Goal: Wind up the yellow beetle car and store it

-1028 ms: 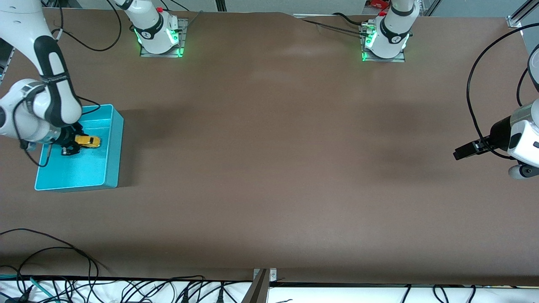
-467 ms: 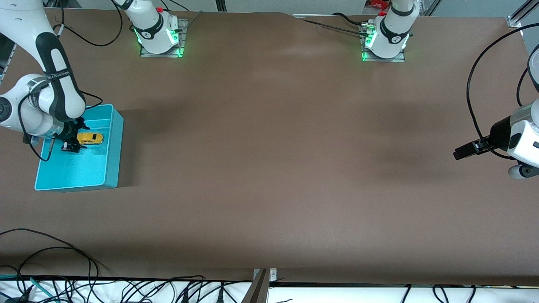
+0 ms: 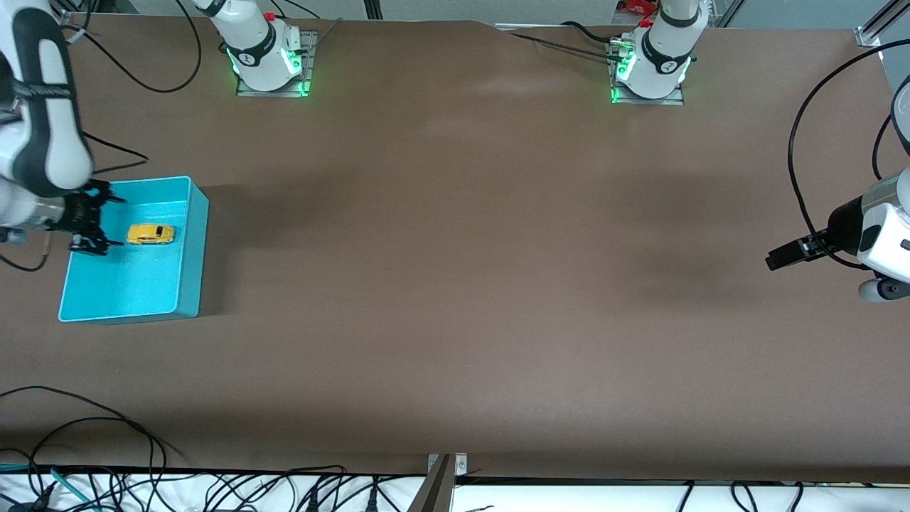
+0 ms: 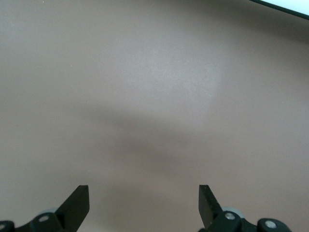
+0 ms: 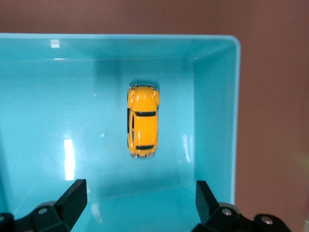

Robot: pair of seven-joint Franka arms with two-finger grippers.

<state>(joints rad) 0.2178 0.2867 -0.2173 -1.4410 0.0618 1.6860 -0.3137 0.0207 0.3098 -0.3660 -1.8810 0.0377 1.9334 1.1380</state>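
Both fingers [image 5: 72, 194] wide apart, empty, above yellow beetle car [image 5: 142, 121]

Brown table, cables round the edges.

Matte brown table [image 3: 455, 284] fills nearly the whole frame; soft pale glare at upper centre, broad dim shadows at mid-left and mid-right. Two metal base plates [image 3: 274, 84] [image 3: 648, 96] along the top edge, lit green. Black cables [image 3: 85, 434] loop over the lower left corner and tangle along a white strip [image 3: 213, 494] at the bottom edge. Metal bracket [image 3: 446, 466] at bottom centre. Aluminium rail [image 3: 878, 25] in the upper right corner. One black cable [image 3: 800, 149] arcs down the right edge.
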